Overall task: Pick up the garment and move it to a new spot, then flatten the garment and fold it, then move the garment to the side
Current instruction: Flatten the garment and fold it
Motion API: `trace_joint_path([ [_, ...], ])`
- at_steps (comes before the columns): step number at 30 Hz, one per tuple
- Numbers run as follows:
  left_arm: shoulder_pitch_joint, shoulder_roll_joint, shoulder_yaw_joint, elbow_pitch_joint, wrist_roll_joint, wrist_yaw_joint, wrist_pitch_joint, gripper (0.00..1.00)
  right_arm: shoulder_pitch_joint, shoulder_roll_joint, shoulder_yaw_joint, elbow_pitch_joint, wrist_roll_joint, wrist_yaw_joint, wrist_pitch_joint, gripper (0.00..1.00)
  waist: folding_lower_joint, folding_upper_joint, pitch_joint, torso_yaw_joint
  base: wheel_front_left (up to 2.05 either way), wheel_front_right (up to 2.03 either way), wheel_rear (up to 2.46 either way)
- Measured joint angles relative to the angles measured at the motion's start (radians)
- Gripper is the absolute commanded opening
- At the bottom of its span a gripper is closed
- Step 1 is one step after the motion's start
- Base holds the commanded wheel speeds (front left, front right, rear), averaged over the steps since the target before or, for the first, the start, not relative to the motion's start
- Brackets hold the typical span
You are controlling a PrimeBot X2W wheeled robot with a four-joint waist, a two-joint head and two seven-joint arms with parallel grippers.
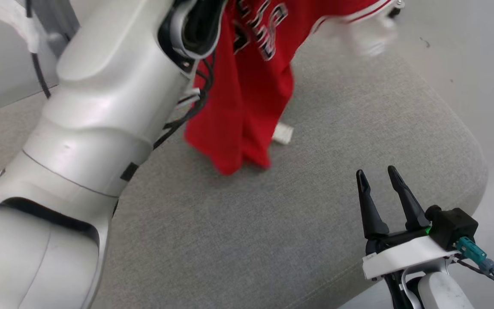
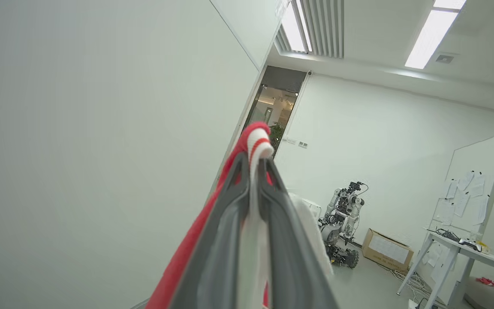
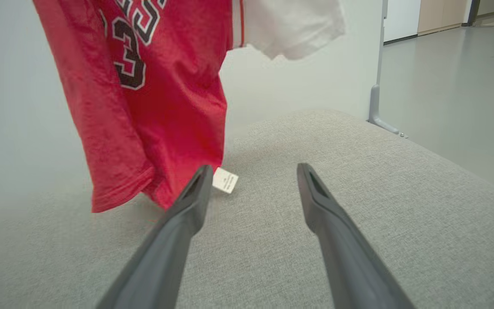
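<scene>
The garment point(image 1: 247, 107), a red jersey with black lettering outlined in white and a white sleeve, hangs in the air above the far part of the grey fabric surface point(image 1: 272, 240). It is bunched into long vertical folds. Its lower hem comes down to the surface or just over it; whether cloth and surface touch cannot be told. A small white tag point(image 3: 225, 180) dangles at the hem, close over the surface.

The left gripper point(image 2: 253, 159) is held high above the surface with its fingers angled upward, clenched on a red-and-white striped edge of the garment. A loop of that trim sticks out past the fingertips. Red cloth falls away along one finger and white cloth runs down between the two. The pale left forearm point(image 1: 101, 111) rises steeply over the left side of the surface.

The right gripper point(image 1: 376, 170) hovers low over the near right corner of the surface. It is released, its two dark fingers spread with bare grey fabric between them. It points across the surface toward the hanging hem, holds nothing and is apart from the cloth.
</scene>
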Motion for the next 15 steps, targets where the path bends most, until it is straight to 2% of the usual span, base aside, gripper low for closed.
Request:
trace_joint_path([
  [3, 0.006, 0.0, 0.096, 0.015, -0.054, 0.033, -0.004, 0.0, 0.008, 0.001, 0.005, -0.003, -0.01, 0.0, 0.0, 1.0, 0.0, 0.0, -0.02, 0.029, 0.0, 0.0, 0.0],
  [5, 0.065, 0.001, 0.135, 0.023, -0.06, 0.042, -0.006, 0.0, 0.01, 0.001, -0.005, -0.006, -0.016, 0.0, 0.0, 1.0, 0.0, 0.0, -0.027, 0.051, 0.0, 0.0, 0.0],
  [10, 0.374, 0.0, 0.266, 0.046, -0.052, 0.046, -0.006, 0.0, 0.021, 0.0, -0.03, -0.012, -0.028, 0.0, 0.0, 1.0, 0.0, 0.0, -0.038, 0.109, 0.0, 0.0, 0.0],
  [15, 0.683, 0.0, 0.443, 0.051, 0.062, 0.02, -0.006, 0.0, 0.028, 0.001, -0.039, -0.016, -0.036, 0.0, 0.0, 1.0, 0.0, 0.0, -0.043, 0.157, 0.0, 0.0, 0.0],
])
